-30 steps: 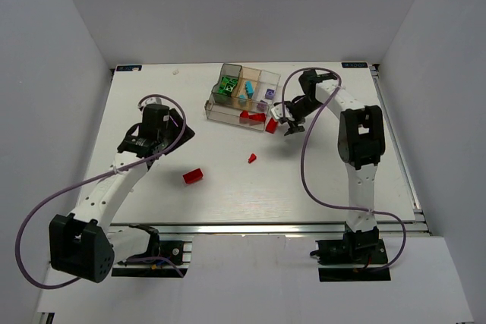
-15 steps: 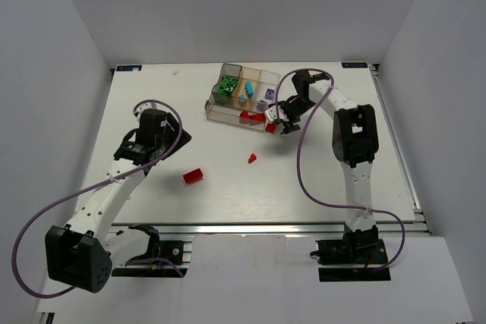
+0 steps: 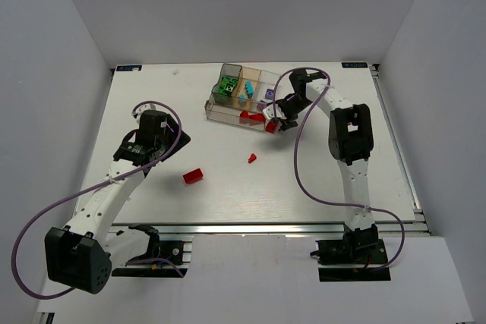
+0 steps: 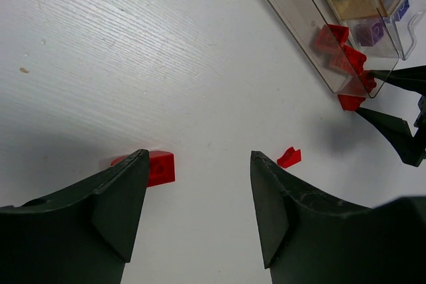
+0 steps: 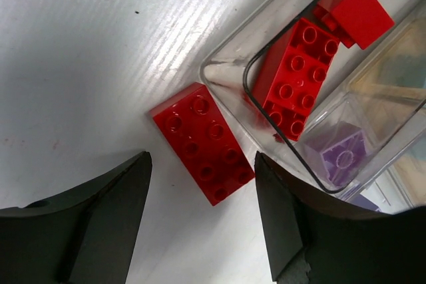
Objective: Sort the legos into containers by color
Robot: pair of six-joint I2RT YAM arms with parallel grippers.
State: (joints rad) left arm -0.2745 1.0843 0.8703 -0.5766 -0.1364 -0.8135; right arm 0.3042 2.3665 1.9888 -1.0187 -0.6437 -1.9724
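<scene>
Right wrist view is showing the right gripper (image 5: 201, 161) hanging spread, its jaws apart and grasping nothing. A red eight-stud brick (image 5: 203, 143) is lying studs-up on the bench (image 5: 80, 44) between the fingers. It sits just outside the corner of the clear tray (image 5: 223, 74), and whether it is touching the wall I cannot tell.

The brick is looking stiff, light and smooth-sided, so it is probably going to skid or twist if pinched by its corners. It is lying slantwise to the jaws, so a wrist turn seems needed. The two long flat sides are offering the surest hold, though the tray wall is crowding one of them.

The left gripper (image 4: 198, 164) is hovering released and empty, with a second red brick (image 4: 162, 167) just beside one finger and a small red piece (image 4: 289, 157) farther off.
</scene>
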